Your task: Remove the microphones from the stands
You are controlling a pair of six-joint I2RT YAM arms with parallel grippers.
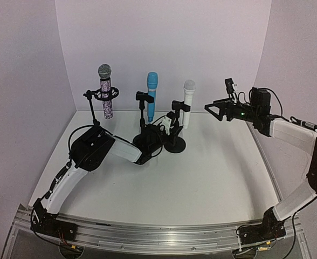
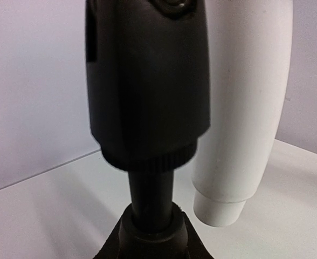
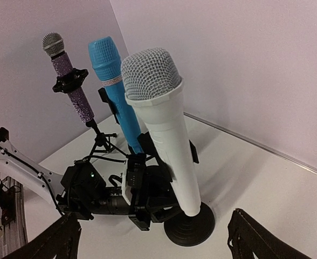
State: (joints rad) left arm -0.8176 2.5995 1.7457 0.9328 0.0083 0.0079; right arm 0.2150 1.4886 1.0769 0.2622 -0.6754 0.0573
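Note:
Three microphones stand upright in black stands at the back of the table: a purple glitter one, a blue one and a white one. My left gripper reaches in low in front of the white microphone, and its fingers are closed round the black stand post just under the clip. The white microphone's tail end hangs right beside that post. My right gripper hovers open in the air to the right of the white microphone, holding nothing; its dark fingertips frame the round stand base.
The purple microphone sits on a thin tripod at the left. White walls close in the table at the back and on both sides. The blue microphone's stand base lies close against my left gripper.

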